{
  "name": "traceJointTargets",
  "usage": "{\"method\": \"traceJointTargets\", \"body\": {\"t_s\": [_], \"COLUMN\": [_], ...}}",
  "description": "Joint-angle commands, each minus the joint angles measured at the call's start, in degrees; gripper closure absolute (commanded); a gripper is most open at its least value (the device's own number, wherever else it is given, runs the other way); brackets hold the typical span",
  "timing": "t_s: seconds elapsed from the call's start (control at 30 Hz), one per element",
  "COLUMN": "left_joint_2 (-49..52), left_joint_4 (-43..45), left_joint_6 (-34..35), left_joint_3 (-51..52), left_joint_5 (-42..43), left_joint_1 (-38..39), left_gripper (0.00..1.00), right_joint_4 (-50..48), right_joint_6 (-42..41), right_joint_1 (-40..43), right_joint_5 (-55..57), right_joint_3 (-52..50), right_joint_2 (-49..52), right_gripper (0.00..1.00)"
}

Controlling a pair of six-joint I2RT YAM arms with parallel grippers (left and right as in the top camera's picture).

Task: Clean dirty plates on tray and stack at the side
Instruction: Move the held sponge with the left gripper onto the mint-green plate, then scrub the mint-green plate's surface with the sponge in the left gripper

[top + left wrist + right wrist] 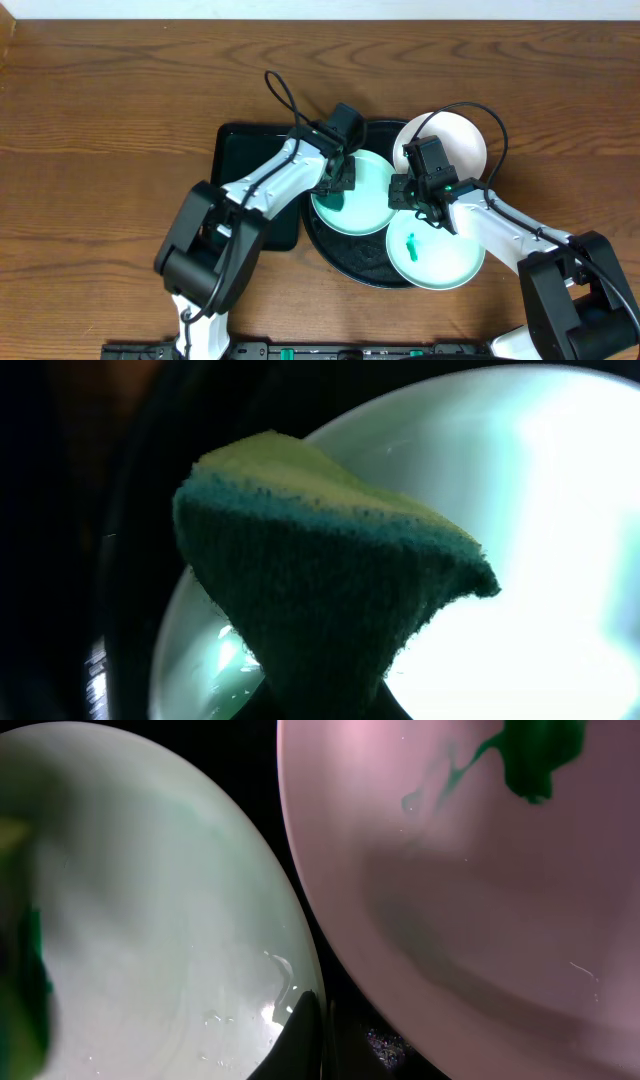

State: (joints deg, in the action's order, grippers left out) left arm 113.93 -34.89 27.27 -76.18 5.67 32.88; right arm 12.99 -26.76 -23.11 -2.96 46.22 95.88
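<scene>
We see the left gripper (337, 183) pinching a yellow-and-green sponge (320, 560) over the left part of a mint plate (372, 205) on the round black tray (336, 252). The right gripper (403, 193) is pressed together at that plate's right rim. A green-smeared mint plate (445, 262) overlaps the tray's near right rim, a white plate (455, 140) its far right. A black rectangular tray (240, 160) sits left on the counter (100, 120).

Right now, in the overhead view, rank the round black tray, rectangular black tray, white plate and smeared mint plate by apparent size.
1. round black tray, clearly widest.
2. rectangular black tray, partly hidden under the left arm, so less certain.
3. white plate and smeared mint plate look alike; I won't rank them.
</scene>
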Motion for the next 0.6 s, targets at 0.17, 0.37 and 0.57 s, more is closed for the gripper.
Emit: {"method": "traceJointTargets", "body": {"t_s": [0.17, 0.37, 0.57], "left_joint_2": [5.6, 6.32, 6.25], "left_joint_4": [0.63, 0.52, 0.09], "left_joint_6": [1.14, 1.14, 1.14], "left_joint_3": [0.76, 0.74, 0.74], "left_joint_5": [-0.28, -0.26, -0.28], "left_joint_1": [0.09, 0.09, 0.02], "left_gripper": [0.92, 0.87, 0.83], "right_joint_4": [0.04, 0.04, 0.04], "right_joint_6": [-0.44, -0.42, -0.42], "right_joint_1": [-0.2, -0.2, -0.2], "right_joint_5": [0.96, 0.96, 0.96], "right_joint_3": [-0.09, -0.09, -0.09], "right_joint_2": [-0.42, -0.42, -0.42], "right_gripper": [0.97, 0.99, 0.98]}}
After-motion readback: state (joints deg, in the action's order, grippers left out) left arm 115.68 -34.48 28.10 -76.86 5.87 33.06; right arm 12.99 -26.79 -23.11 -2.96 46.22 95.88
